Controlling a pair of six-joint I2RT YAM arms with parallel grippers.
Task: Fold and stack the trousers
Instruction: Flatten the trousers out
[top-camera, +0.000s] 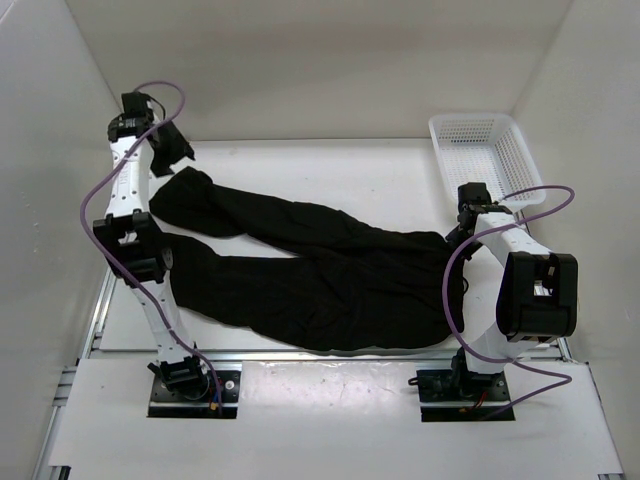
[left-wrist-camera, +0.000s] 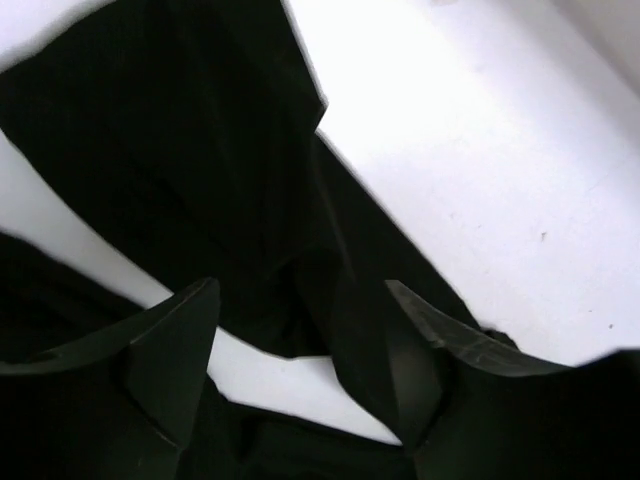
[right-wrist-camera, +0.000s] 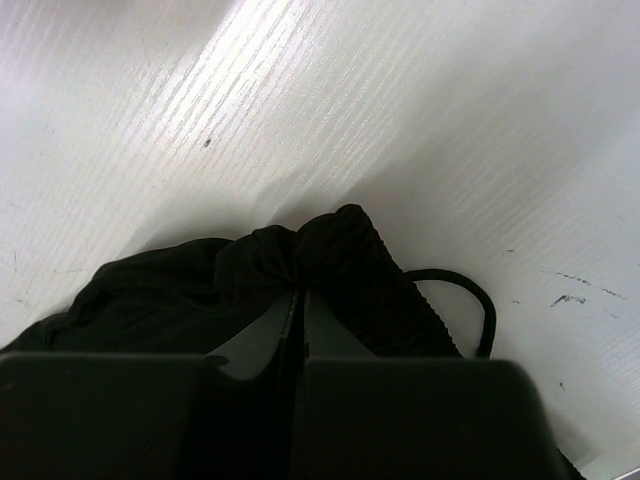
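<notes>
The trousers (top-camera: 330, 270) lie spread on the white surface (top-camera: 330, 165), filling the middle of the top view. Their long axis runs from the left of the frame to the right, dipping slightly toward the lower right. The waist is at the right end. The two legs point left and fan apart, one reaching to the upper left and the other lying nearer the bottom edge. A wedge of bare surface shows between them.

The right gripper (top-camera: 458, 238) sits at the waist end, at the right edge of the cloth. In the right wrist view its fingers (right-wrist-camera: 262, 335) are pressed together on a bunched fold of the black fabric, and a thin black cord (right-wrist-camera: 470, 295) loops out beside it.

The left gripper (top-camera: 172, 148) is at the upper left, at the tip of the farther leg. In the left wrist view its fingers (left-wrist-camera: 170, 345) stand well apart, with dark cloth lying beneath and between them. They do not touch the cloth.

A white mesh basket (top-camera: 500, 160) stands at the upper right, apart from the trousers.
</notes>
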